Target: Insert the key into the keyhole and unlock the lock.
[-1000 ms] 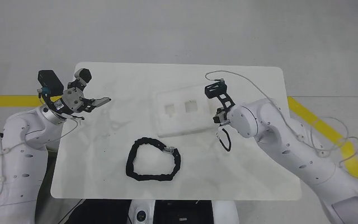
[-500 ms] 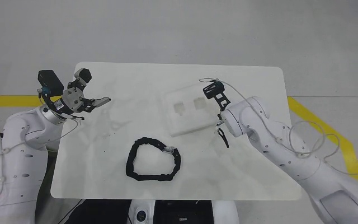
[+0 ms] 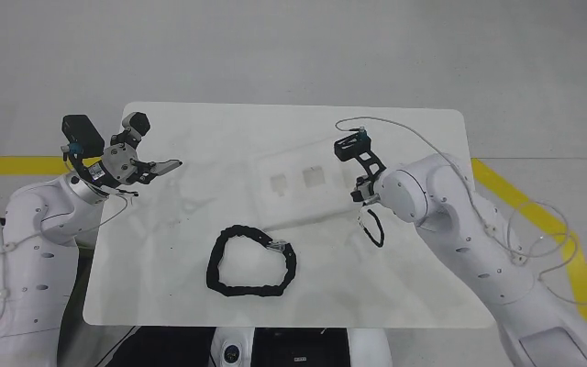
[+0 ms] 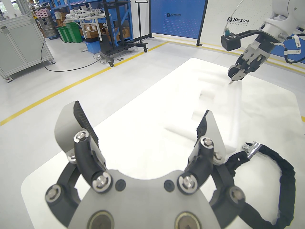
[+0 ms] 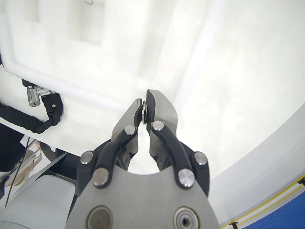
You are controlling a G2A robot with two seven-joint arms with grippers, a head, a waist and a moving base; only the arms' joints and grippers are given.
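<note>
A black fabric-covered chain lock (image 3: 240, 266) lies in a loop on the white table (image 3: 165, 275), its silver lock cylinder (image 3: 281, 245) at the loop's right end. In the right wrist view the cylinder (image 5: 33, 97) shows its keyhole, beside the foam tray's edge. My right gripper (image 5: 143, 107) is shut on a small metal key (image 5: 144, 111) and hangs over the table just right of the tray (image 3: 359, 196). From the left wrist view the key's tip (image 4: 230, 82) pokes down from those fingers. My left gripper (image 4: 141, 117) stands open at the table's left edge (image 3: 171, 165), apart from the chain (image 4: 283, 168).
A white foam tray (image 3: 298, 197) with square recesses lies at the table's middle, behind the chain. A small ring (image 5: 88, 0) sits in one recess. The table's right side and front left are bare.
The right arm swung its wrist and elbow while its gripper stayed near the tray's right edge. The foam tray shifted right and turned, then came back left. The left arm stayed still.
</note>
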